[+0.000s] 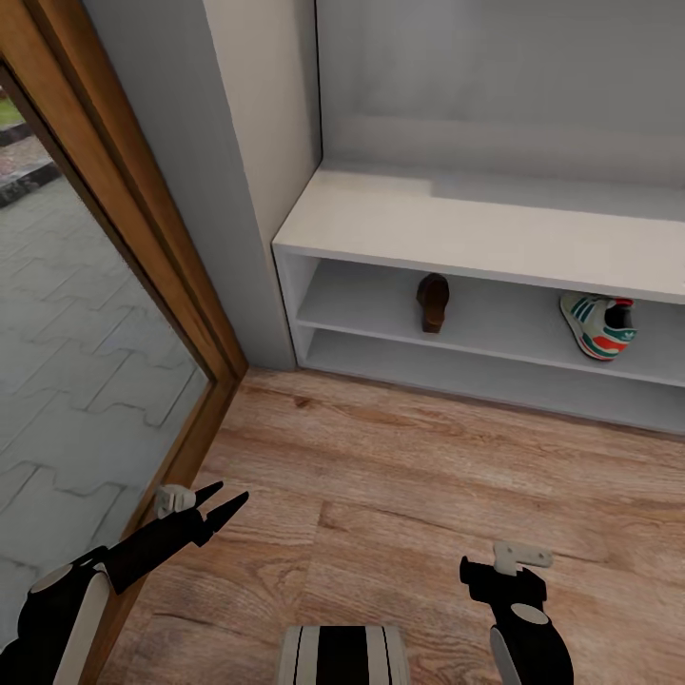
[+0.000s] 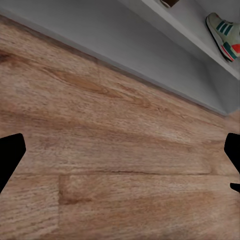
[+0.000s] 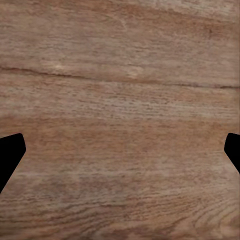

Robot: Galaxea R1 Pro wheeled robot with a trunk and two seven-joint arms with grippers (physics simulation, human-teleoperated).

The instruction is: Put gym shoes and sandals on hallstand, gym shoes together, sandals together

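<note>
The white hallstand [image 1: 457, 228] stands against the wall ahead. On its upper shelf sit one dark brown sandal [image 1: 433, 302] and, farther right, one gym shoe [image 1: 599, 325], heel outward. The left wrist view catches the same gym shoe [image 2: 224, 30] on the hallstand's shelf [image 2: 165, 30]. My left gripper [image 1: 221, 499] hangs open and empty low over the corridor floor [image 1: 400, 476]. In the left wrist view, the left gripper [image 2: 120, 160] has bare planks between its fingers. My right gripper [image 1: 504, 580] points down at the floor [image 3: 120, 75]. In its wrist view the right gripper [image 3: 120, 155] is open with nothing in it.
A wood-framed glass door [image 1: 143, 238] runs along the left, with grey paving outside. A grey wall corner [image 1: 257, 143] meets the hallstand's left end. My trunk [image 1: 342, 655] shows at the bottom edge. The lower shelf [image 1: 457, 376] holds nothing in the part I see.
</note>
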